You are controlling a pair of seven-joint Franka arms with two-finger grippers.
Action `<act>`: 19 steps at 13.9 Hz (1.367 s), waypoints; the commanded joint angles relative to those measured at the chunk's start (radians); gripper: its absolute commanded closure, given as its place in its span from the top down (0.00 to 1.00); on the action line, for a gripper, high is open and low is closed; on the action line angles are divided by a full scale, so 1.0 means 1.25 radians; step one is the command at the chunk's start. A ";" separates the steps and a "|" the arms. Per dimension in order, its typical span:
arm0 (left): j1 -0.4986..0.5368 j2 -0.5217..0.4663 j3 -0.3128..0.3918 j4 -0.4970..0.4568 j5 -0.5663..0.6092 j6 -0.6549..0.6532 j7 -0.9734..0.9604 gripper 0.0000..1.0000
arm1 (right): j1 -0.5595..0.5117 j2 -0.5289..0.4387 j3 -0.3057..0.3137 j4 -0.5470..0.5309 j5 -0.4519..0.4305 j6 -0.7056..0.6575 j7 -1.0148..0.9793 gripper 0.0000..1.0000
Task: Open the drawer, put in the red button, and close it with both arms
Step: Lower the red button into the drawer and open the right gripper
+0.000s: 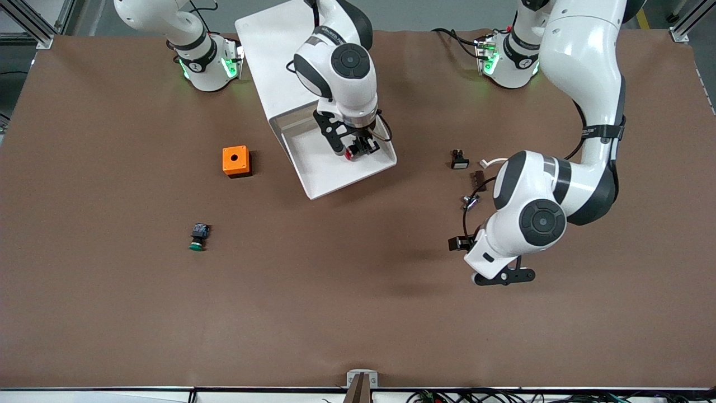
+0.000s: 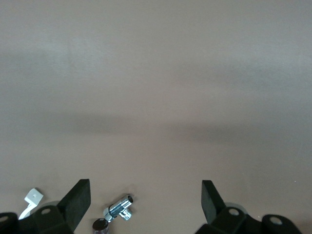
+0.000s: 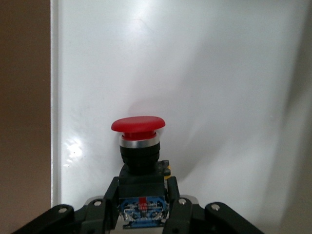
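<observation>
The drawer (image 1: 335,174) is pulled out of the white cabinet (image 1: 268,50) toward the front camera, and its white floor fills the right wrist view (image 3: 219,73). My right gripper (image 1: 361,146) is over the open drawer and shut on the red button (image 1: 350,155). In the right wrist view the fingers (image 3: 175,192) clamp the button's black-and-blue body, with the red cap (image 3: 138,125) pointing away from the hand and low over the drawer floor. My left gripper (image 1: 503,276) is moving over bare table, toward the left arm's end, open and empty (image 2: 146,200).
An orange box (image 1: 235,160) with a hole and a green-capped button (image 1: 198,237) lie toward the right arm's end. A black button with a white face (image 1: 459,159), a small metal fitting (image 1: 469,201) (image 2: 119,207) and a white connector (image 1: 492,163) lie by the left arm.
</observation>
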 commanded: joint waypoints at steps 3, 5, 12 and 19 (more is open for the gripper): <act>-0.021 0.003 -0.006 -0.003 -0.007 0.015 -0.027 1.00 | -0.003 0.024 -0.010 0.050 -0.008 -0.010 0.019 0.99; -0.021 0.005 -0.022 -0.008 -0.014 0.015 -0.046 1.00 | -0.004 0.023 -0.011 0.054 -0.012 -0.013 0.003 1.00; -0.061 0.021 -0.062 -0.023 -0.038 0.016 -0.100 1.00 | -0.112 0.006 -0.013 0.162 -0.008 -0.239 -0.435 1.00; -0.143 0.038 -0.063 -0.028 -0.094 0.053 -0.388 1.00 | -0.340 -0.095 -0.015 0.178 -0.019 -0.405 -0.906 1.00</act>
